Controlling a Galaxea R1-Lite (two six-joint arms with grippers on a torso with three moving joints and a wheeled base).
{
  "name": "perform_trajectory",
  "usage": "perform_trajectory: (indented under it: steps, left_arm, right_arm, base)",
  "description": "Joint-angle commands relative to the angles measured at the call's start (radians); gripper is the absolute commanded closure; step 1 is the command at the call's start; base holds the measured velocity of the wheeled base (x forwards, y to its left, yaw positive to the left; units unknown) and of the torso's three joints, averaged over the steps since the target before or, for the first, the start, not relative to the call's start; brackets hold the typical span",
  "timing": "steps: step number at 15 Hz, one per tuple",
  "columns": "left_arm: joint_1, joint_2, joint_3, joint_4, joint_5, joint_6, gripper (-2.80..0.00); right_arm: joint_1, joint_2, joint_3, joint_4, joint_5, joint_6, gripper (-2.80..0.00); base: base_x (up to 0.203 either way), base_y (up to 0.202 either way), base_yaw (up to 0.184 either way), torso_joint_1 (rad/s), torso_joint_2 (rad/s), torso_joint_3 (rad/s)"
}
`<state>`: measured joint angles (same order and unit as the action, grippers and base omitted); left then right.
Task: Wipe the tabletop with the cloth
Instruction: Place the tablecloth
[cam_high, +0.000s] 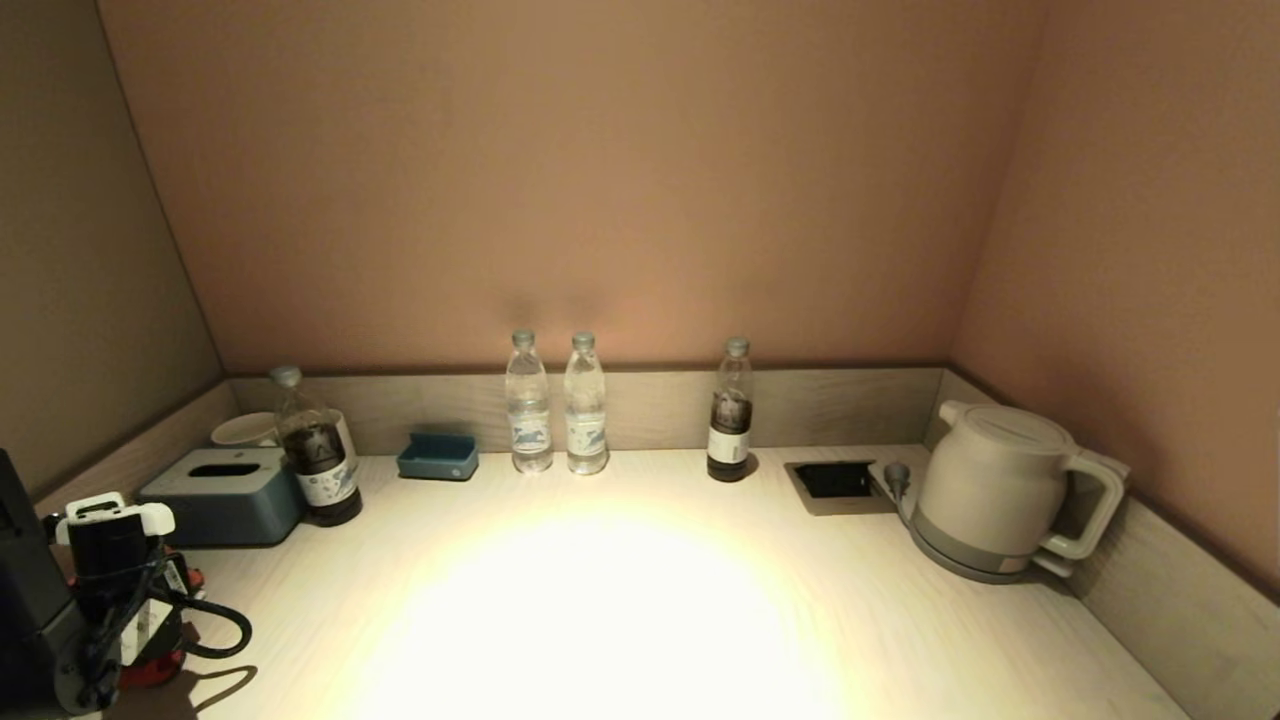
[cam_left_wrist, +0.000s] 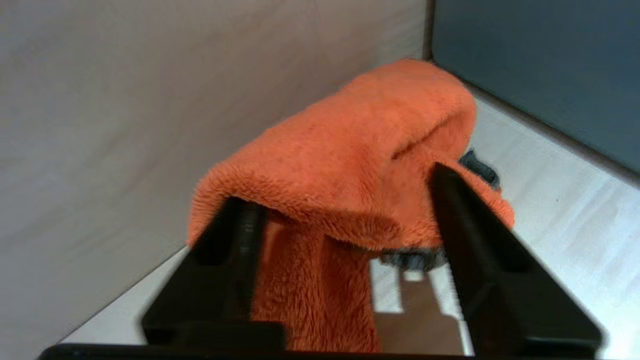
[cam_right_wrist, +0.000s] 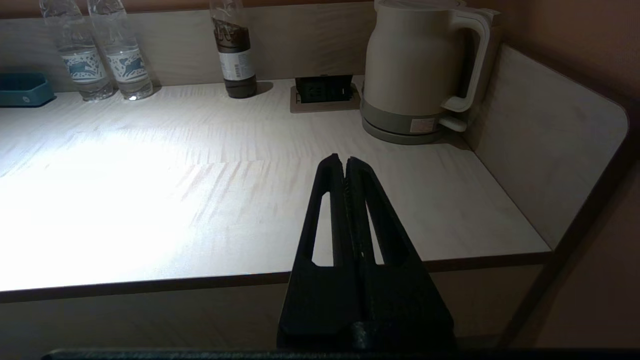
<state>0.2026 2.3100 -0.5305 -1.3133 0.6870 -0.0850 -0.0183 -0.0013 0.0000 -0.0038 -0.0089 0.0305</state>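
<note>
The surface is a broad pale wood-grain top set into an alcove, with a low grey-beige rim along the back and both sides and plain pinkish-brown walls above it. A strong pool of light falls on its middle and near part.

Seen from the head view, at about 12 o'clock two clear water bottles stand side by side against the back rim. Toward 1 o'clock is a dark-filled bottle, and beyond it a recessed black socket box sunk into the top. At 2 o'clock a cream kettle sits on its base in the corner. At 11 o'clock lies a small blue tray; toward 10 o'clock stand another dark bottle, a blue-grey tissue box and a white cup behind it.

The left hand is at about 8 o'clock, low at the near left edge. Its fingers stand spread, one on each side of the cloth; whether they touch it cannot be told. The orange cloth is bunched in a hump on the surface, between the side rim and the tissue box.

The right hand is parked off the front edge at about 5 o'clock, fingers pressed together and holding nothing.
</note>
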Motion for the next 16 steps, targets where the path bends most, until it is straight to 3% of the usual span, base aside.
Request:
perform_trajectory:
  steps: [1,6,10,13,16]
  left_arm:
    - [-0.001,-0.033,0.015,-0.001,0.002,0.002,-2.80]
    - [-0.048,-0.166,0.066,0.063,-0.002,-0.002,-2.80]
    - [-0.068,-0.205,0.042,0.192,-0.003,-0.042,-2.80]
    - [-0.067,-0.229,-0.020,0.348,-0.013,-0.120,-2.80]
    - [-0.087,-0.368,-0.108,0.670,-0.062,-0.235,-2.80]
  right_arm:
    - [0.000,0.001,0.000,-0.001,0.000,0.000,0.00]
    - [0.000,0.001,0.000,-0.001,0.001,0.000,0.00]
    - [0.000,0.001,0.000,-0.001,0.001,0.000,0.00]
    - [0.000,0.001,0.000,-0.001,0.001,0.000,0.00]
    - [0.000,0.001,0.000,-0.001,0.000,0.000,0.00]
  base:
    - [0.000,0.000,0.000,0.000,0.00,0.000]
    - [0.000,0.000,0.000,0.000,0.00,0.000]
    - [0.000,0.000,0.000,0.000,0.00,0.000]
    - [0.000,0.000,0.000,0.000,0.00,0.000]
    - [0.000,0.000,0.000,0.000,0.00,0.000]
